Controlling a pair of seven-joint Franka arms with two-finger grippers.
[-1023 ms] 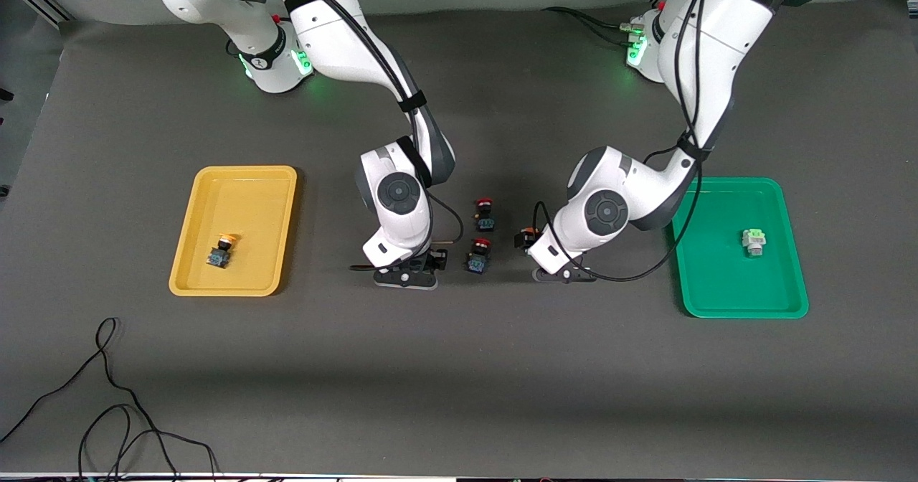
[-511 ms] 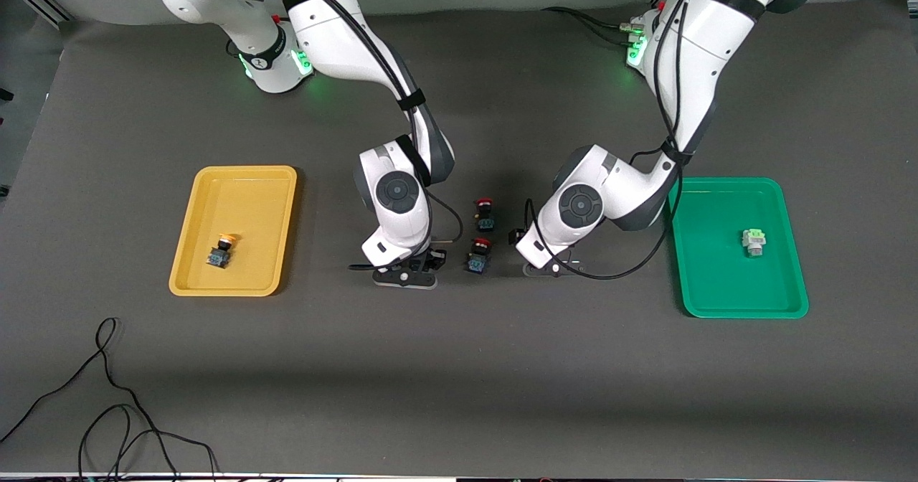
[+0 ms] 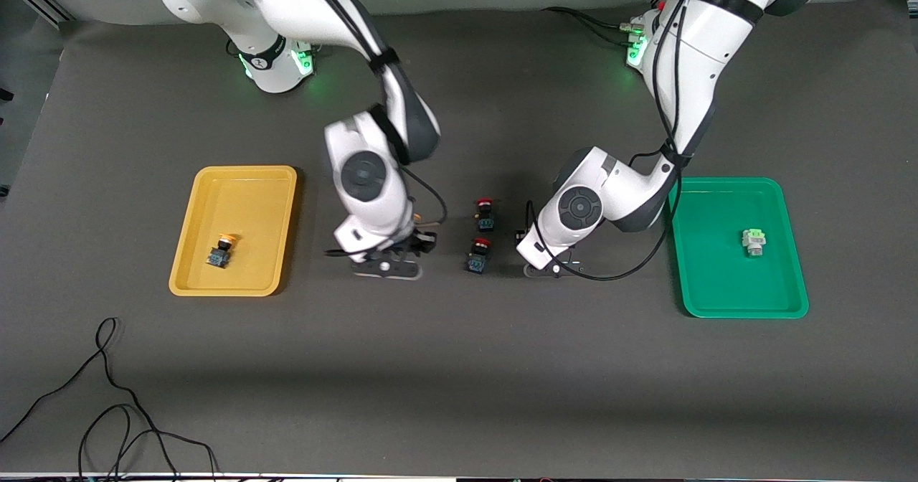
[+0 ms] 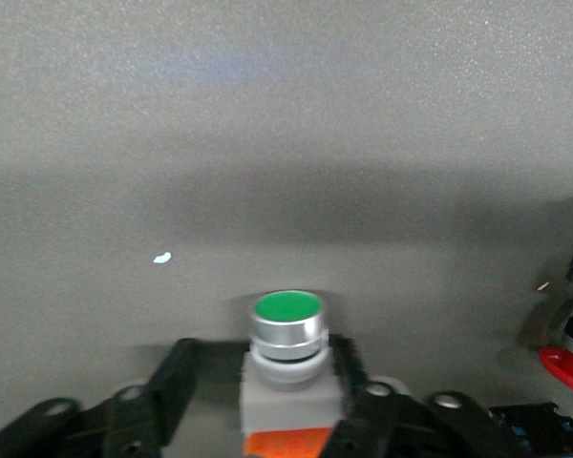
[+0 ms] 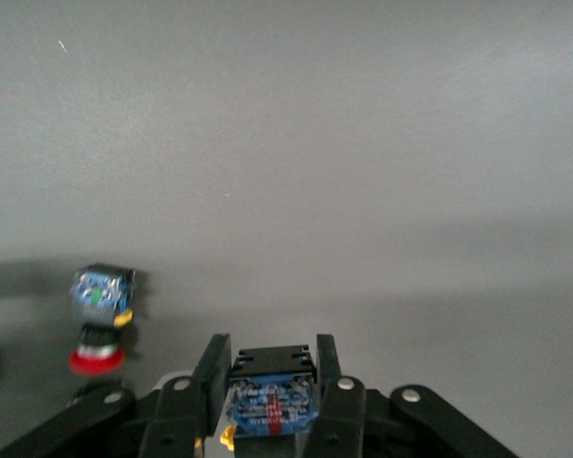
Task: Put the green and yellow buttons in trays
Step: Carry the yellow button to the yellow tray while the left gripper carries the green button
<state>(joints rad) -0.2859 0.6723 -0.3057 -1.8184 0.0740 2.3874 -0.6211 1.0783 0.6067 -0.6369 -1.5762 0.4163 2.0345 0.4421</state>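
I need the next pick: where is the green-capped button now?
The green-capped button sits between the left tool's fingers, on the table beside the two red-capped switches, toward the green tray.

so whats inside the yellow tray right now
One black-bodied button with a yellow-orange cap lies in the yellow tray, toward the end nearer the front camera. The rest of the tray floor is bare, and nothing covers any part of it.
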